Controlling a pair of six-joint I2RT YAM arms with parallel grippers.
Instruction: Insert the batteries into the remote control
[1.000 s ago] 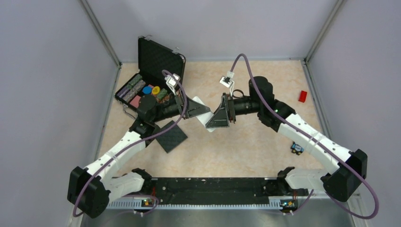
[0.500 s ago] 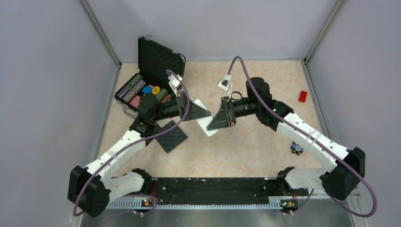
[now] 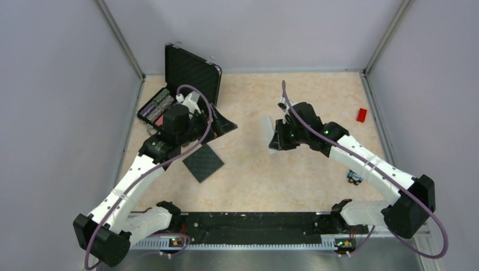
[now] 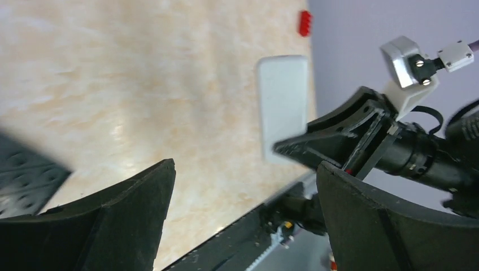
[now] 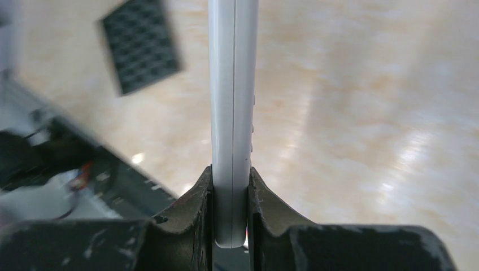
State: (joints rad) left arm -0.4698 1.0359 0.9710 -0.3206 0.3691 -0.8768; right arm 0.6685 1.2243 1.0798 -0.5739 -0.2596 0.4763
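The remote control (image 5: 233, 101) is clamped edge-on between the pads of the right gripper (image 5: 230, 176). It is gripped by one short end only, so most of its white body projects past the fingertips above the table (image 5: 367, 113). Small button bumps show on the side toward one finger (image 5: 260, 220), and the plain white face is turned toward the left gripper (image 4: 245, 169). The left gripper's fingers are spread wide with nothing between them, and the remote lies ahead of their tips, well apart. The step in hand appears to be carrying the remote away and down, after taking it over from the left gripper. Whether a cover sits on the plain face cannot be told, as the view is blurred. The batteries cannot be made out in any view, so locate them before committing the left gripper. Do not mistake the red block (image 3: 361, 114), far to the outer side of the right fingers, for a battery. The black square pad (image 3: 203, 162), near the left fingers on their base side, is likewise not part of the task. Because the long overhang acts as a lever, the clamp must be firm, and any push from the left fingers should land close to the right fingertips. Keep the left fingers clear while the remote is lowered, since a sideways knock could twist the remote out of the pads
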